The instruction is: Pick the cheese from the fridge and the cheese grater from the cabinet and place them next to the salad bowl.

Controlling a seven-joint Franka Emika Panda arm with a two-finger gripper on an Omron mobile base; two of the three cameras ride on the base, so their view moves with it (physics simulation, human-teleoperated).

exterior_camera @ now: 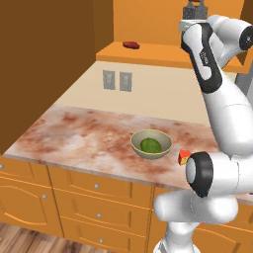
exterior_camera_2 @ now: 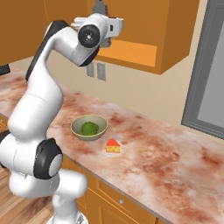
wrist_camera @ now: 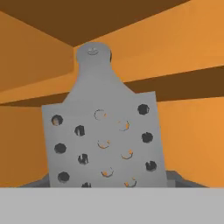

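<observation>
Perforated grey metal looms close in the hand view: the cheese grater (wrist_camera: 105, 140) stands nearly upright, leaning slightly to 11 o'clock, its rounded handle at 12 o'clock against the orange boards of the cabinet (wrist_camera: 192, 48). Dark round holes dot its face.

From the left base view, the white arm reaches up to 1 o'clock, where the gripper (exterior_camera: 195, 15) meets the grater at the cabinet opening; the grater's upper part shows just above the wrist. Whether the fingers are closed on the grater or merely stand at its sides cannot be told, as the fingers are hidden behind it and the arm.

On the mottled red-brown counter (exterior_camera: 79, 138), the salad bowl (exterior_camera: 151, 144) sits with its green leafy lump inside. The cheese (exterior_camera: 183, 157), a small yellow-orange wedge with a red edge, lies just beside the bowl at its 4 o'clock, partly hidden by the arm's dark joint. In the right base view the wedge sits free on the counter at the bowl's 5 o'clock, near but apart.

A flat red item (exterior_camera: 131, 45) rests on the orange shelf at 12 o'clock in the left base view. Two grey wall outlets (exterior_camera: 117, 81) sit below it. A window is at 2 o'clock in the right base view.
</observation>
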